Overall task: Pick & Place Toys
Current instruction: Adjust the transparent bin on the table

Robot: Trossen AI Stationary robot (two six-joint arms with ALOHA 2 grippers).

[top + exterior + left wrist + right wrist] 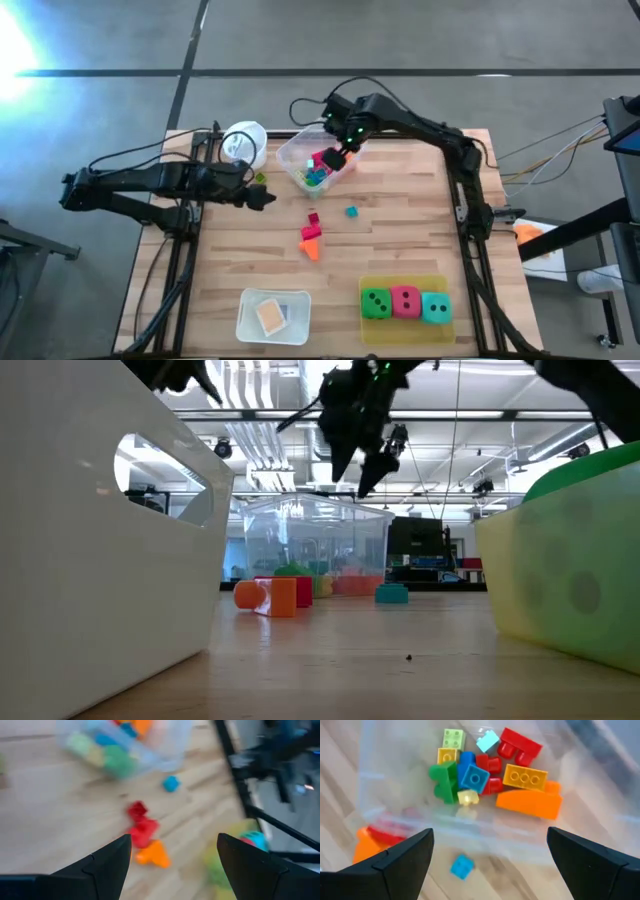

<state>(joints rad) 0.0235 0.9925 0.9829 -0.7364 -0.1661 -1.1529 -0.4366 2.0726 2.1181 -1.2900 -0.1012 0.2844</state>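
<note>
Several coloured blocks (485,770) lie in the clear tub (296,152) at the table's far middle. On the wood in front of it lie a teal block (351,211), a red block (313,218) and a red and orange pair (311,241). My right gripper (490,837) hangs open above the tub's near wall, nothing between its fingers; it also shows in the high view (343,152). My left gripper (172,842) stands open left of the loose blocks, clear of them, and shows from above as well (262,195). Three dice (405,303) sit in a yellow tray.
A white cup (243,143) stands left of the tub, with a small green block (260,177) beside it. A white tray (250,300) holding a flat tile sits at the near edge. The yellow tray (405,282) is at the near right. Bare wood lies between.
</note>
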